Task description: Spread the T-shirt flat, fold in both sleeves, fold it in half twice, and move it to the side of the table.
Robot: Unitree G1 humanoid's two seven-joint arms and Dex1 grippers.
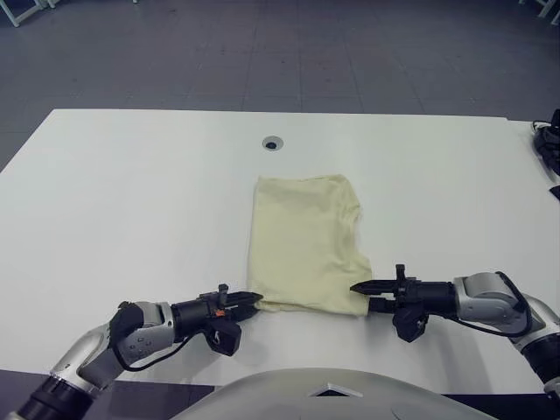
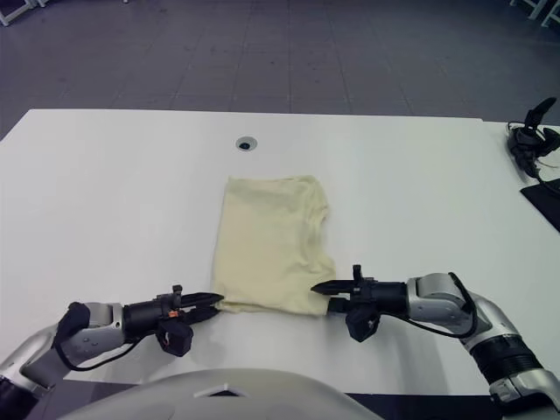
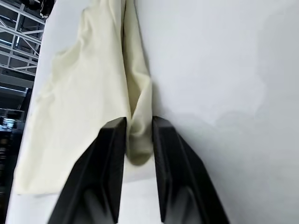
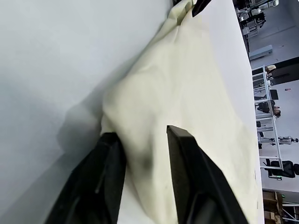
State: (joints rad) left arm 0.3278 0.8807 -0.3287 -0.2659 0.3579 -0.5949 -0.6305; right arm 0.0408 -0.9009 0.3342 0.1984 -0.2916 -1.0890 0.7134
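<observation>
First, the left eye view: one pale yellow cotton T-shirt [image 1: 306, 245] lies near the middle of a wide white rectangular table [image 1: 131, 192]. It is already narrowed to a tall oblong, with no sleeves sticking out. Two black two-fingered grippers meet its near edge, one at each corner. The left gripper [image 1: 252, 300] is at the near left corner and the right gripper [image 1: 357, 286] at the near right corner. They are probably closing on matching corners so the near edge can be lifted evenly and carried over for a half fold. One small round cable hole [image 1: 273, 143] sits in the table beyond the shirt, and a cluster of black cables [image 1: 549, 144] lies at the far right edge.

The right eye view gives the same layout: one T-shirt [image 2: 273, 245] with both grippers low and level at its near edge.

Next, the left wrist view: the left gripper [image 3: 138, 122] is closing on a raised fold of the shirt corner, with cloth between its two fingers [image 3: 112, 149].

Last, the right wrist view: the right gripper [image 4: 142, 133] is closing on the other corner. Bunched fabric fills the gap between its two fingers [image 4: 184, 158], and the corner puckers up off the table
</observation>
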